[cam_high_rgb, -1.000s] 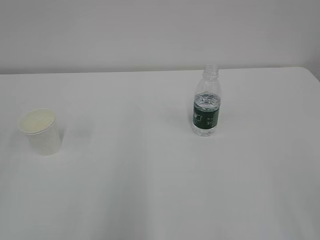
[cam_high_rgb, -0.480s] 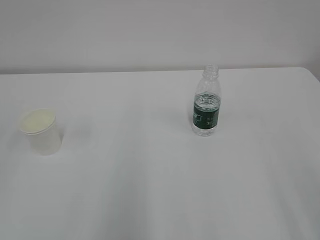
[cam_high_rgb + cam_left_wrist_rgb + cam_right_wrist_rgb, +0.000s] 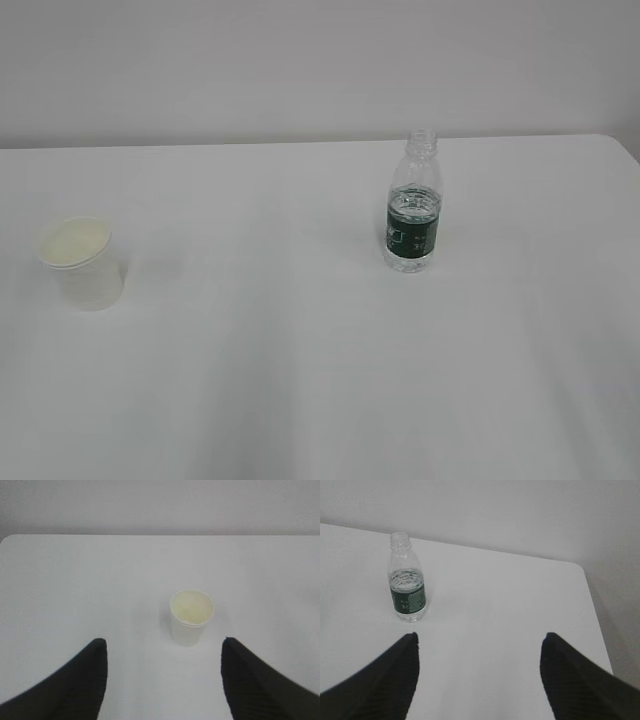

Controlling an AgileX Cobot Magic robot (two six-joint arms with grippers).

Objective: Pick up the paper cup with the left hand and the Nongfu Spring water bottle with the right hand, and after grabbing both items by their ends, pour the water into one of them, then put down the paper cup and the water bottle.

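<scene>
You're at the reach: both sets of jaws stand apart, so advance onto the paper cup and Nongfu Spring water bottle.

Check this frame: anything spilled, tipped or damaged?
Nothing stands out. The paper cup and the uncapped water bottle both stand upright, well apart, on a dry white table; neither is touched.
</scene>
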